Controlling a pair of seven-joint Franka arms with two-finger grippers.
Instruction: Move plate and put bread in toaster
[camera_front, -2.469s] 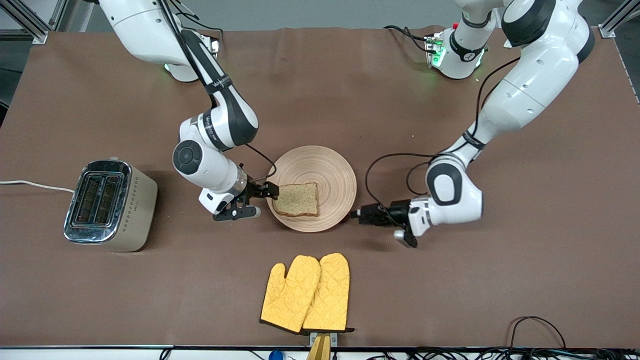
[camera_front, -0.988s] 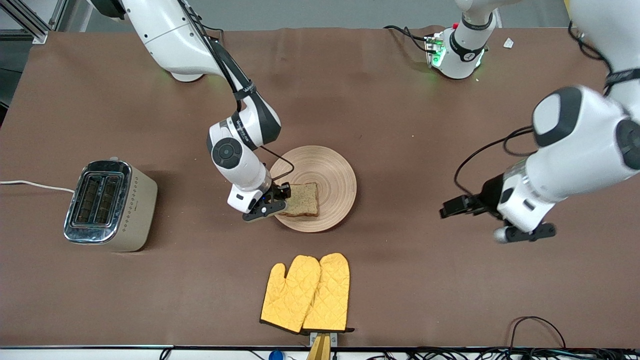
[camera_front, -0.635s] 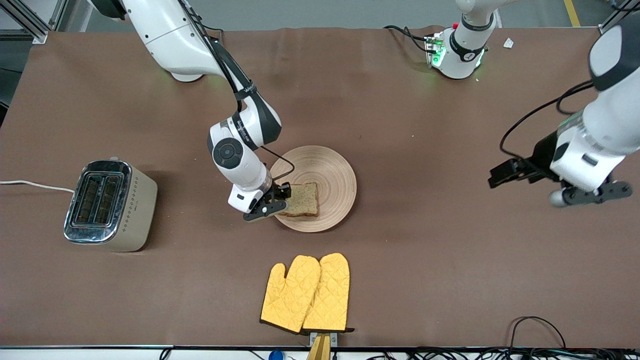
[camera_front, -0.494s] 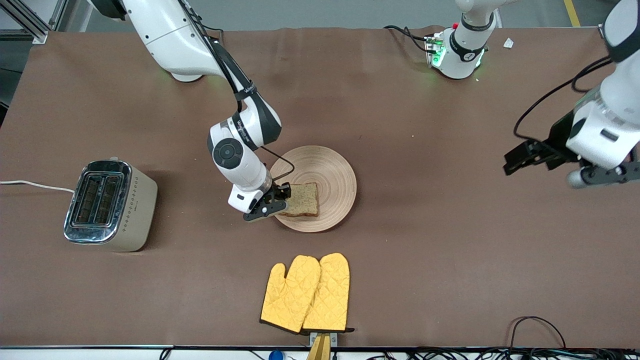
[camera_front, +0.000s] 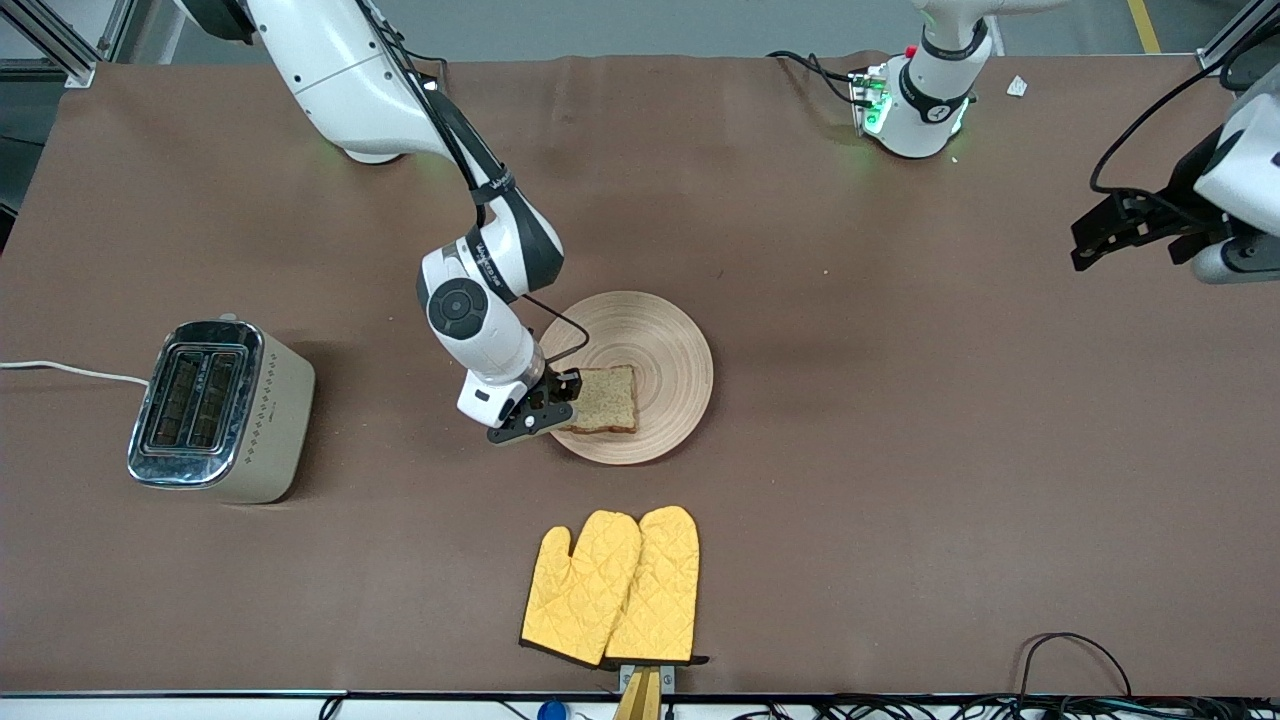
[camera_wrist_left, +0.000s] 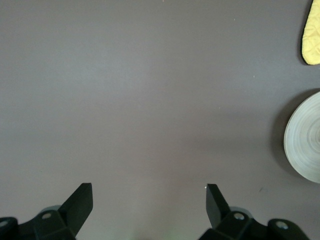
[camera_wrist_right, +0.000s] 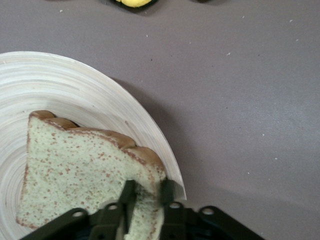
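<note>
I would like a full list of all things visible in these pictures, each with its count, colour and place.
round wooden plate: one, light beige, mid-table.
slice of speckled wholegrain bread: one, tan with a brown crust, on the plate, its edge between the right gripper's closing fingers.
boxy two-slot toaster: one, cream with a chrome top, toward the right arm's end of the table.
quilted oven mitts: two, yellow, side by side, nearer to the front camera than the plate.
brown table: one, under everything.
right gripper: black, closing on the bread's edge.
left gripper: black, open, empty, raised over the left arm's end of the table.
</note>
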